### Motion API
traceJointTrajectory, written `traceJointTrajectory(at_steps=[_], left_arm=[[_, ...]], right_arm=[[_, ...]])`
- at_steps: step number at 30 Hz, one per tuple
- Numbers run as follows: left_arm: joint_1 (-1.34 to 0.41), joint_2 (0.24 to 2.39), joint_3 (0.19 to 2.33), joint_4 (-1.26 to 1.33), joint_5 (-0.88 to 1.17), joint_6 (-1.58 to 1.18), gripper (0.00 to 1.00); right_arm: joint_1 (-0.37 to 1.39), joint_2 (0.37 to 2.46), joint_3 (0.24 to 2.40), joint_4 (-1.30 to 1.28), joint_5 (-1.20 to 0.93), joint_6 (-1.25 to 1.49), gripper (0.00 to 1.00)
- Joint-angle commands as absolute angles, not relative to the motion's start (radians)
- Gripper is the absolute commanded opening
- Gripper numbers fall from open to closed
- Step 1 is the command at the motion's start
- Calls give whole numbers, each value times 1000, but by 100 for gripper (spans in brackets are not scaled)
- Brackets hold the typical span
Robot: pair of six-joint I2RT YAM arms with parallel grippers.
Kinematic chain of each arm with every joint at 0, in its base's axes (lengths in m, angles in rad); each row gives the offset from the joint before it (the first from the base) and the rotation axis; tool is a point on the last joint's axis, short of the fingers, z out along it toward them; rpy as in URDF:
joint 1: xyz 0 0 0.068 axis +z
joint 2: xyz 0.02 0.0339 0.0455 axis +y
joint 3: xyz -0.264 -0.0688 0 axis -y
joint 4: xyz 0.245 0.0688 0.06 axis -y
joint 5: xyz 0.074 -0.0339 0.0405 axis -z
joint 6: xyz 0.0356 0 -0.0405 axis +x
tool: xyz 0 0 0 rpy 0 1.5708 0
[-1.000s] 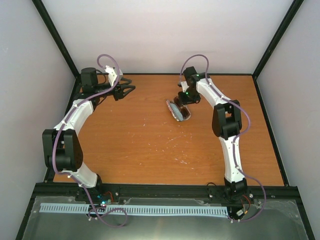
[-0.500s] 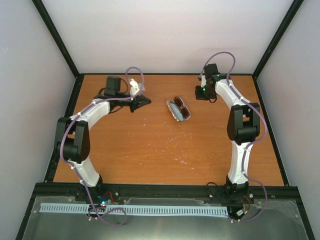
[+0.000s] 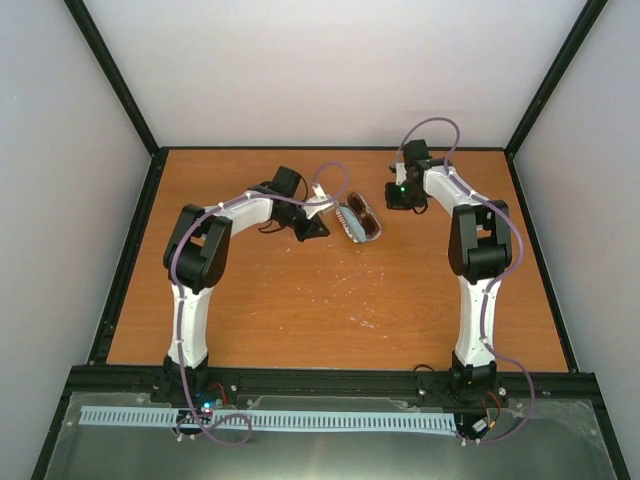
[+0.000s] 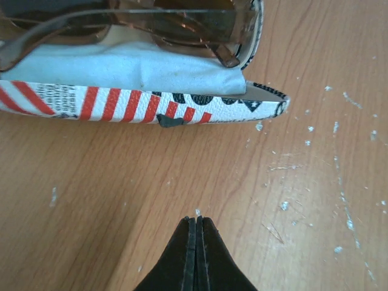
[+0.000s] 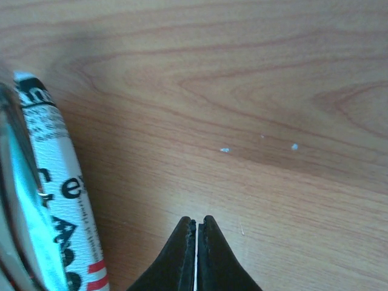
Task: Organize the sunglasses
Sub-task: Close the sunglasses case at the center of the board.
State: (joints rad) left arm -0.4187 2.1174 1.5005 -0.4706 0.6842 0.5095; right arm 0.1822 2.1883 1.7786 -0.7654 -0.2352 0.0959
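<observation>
At the far middle of the wooden table (image 3: 300, 300), one open glasses case (image 3: 346, 220) is recorded, white with red stripes and black print.

Contents: a light blue cloth (image 4: 151, 68) is laid inside, and the sunglasses (image 4: 121, 21), brown-framed with dark lenses, are laid on the cloth.

By view: only dark lenses beside a pale strip are given from the top. The cloth and the striped wall are shown by the left wrist camera. The case's other side, with black lettering, is shown at the right wrist camera's left edge.

Axis: the sunglasses are aligned with the case, running diagonally from far left to near right in the top view.

Left gripper (image 4: 196, 219): clenched on nothing, near the striped wall, not touching.

Right gripper (image 5: 196, 219): clenched on nothing, over bare wood near the case's opposite side.
</observation>
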Motion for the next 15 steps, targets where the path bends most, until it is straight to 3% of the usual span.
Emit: traceJointTrajectory(at_steps=[1, 15], left_arm=[[-455, 2178, 1603, -547, 616, 487, 1], [-510, 2327, 1790, -558, 594, 442, 1]], right_arm=[[186, 2226, 1749, -740, -248, 79, 3], [210, 2235, 1726, -747, -325, 59, 3]])
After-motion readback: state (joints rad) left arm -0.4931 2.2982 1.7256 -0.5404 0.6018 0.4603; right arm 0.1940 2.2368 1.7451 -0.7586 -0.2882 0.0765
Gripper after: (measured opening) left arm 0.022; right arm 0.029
